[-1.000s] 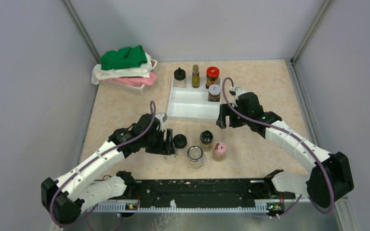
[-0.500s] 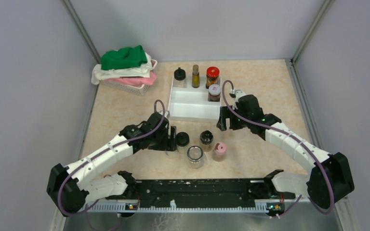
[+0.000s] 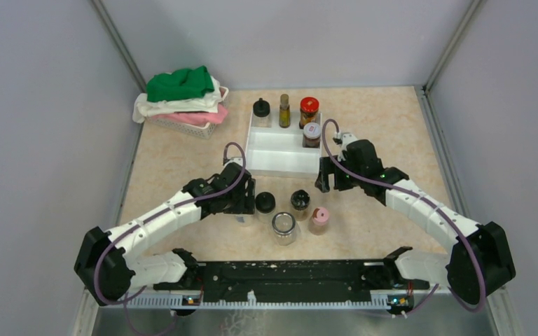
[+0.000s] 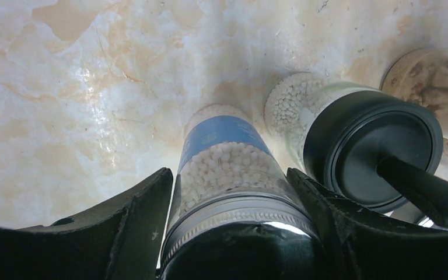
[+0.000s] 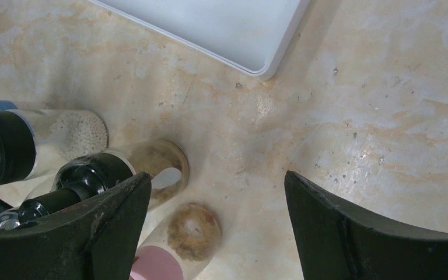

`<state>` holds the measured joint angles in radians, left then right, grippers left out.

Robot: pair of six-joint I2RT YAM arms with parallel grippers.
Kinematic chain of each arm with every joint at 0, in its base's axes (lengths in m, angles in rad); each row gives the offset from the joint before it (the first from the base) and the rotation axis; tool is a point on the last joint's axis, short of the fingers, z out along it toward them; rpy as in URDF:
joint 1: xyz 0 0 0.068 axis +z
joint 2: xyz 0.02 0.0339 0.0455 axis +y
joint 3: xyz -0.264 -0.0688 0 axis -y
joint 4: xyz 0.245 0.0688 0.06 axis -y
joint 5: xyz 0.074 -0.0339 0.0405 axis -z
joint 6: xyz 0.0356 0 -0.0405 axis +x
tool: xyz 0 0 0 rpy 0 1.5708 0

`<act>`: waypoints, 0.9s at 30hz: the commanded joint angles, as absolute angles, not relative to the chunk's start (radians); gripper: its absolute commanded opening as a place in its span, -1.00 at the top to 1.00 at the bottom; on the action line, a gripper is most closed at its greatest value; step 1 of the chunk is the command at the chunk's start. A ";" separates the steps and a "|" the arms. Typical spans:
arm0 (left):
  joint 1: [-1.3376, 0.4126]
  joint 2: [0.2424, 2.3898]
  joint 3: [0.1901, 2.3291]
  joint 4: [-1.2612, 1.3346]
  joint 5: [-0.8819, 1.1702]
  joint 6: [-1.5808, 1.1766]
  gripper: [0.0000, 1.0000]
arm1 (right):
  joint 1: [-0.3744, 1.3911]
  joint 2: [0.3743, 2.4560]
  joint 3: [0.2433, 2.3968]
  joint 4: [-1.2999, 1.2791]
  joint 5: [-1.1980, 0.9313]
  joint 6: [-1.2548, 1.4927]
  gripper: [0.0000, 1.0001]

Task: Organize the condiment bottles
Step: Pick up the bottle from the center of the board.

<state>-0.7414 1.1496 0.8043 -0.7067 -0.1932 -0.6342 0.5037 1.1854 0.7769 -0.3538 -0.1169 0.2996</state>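
My left gripper is closing around a jar of white beads with a blue label, near its silver neck just over the table. A black-capped bead jar stands right beside it and also shows in the left wrist view. A black-capped brown jar, a pink-capped jar and a silver-lidded jar stand nearby. My right gripper is open and empty, above bare table right of the pink-capped jar. The white tray holds a black-capped bottle, a slim amber bottle, a red-capped jar and a white-red capped jar.
A basket of folded green, white and pink cloths sits at the back left. Grey walls close the table on three sides. The tray's front corner lies just beyond my right gripper.
My left arm has moved slightly forward and down at the blue-labelled jar. The right gripper has barely moved.
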 commanded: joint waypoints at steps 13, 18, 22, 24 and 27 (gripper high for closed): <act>-0.746 1.174 0.877 -0.635 -0.307 -0.603 0.31 | 0.526 1.178 0.779 -0.316 -0.128 0.279 -0.68; -0.744 1.223 1.026 -0.657 -0.367 -0.517 0.32 | 0.526 1.183 0.786 -0.313 -0.128 0.279 -0.68; -0.735 1.326 1.217 -0.626 -0.399 -0.444 0.29 | 0.525 1.191 0.802 -0.314 -0.119 0.281 -0.68; -0.719 1.411 1.311 -0.602 -0.391 -0.404 0.28 | 0.526 1.191 0.811 -0.315 -0.114 0.285 -0.68; -0.690 1.555 1.452 -0.567 -0.384 -0.349 0.28 | 0.526 1.194 0.820 -0.310 -0.111 0.291 -0.68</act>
<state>-0.7231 1.4189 1.2869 -0.6796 -0.3561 -0.4534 0.5037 1.1893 0.7773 -0.3439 -0.1204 0.2893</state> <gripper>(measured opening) 0.666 0.840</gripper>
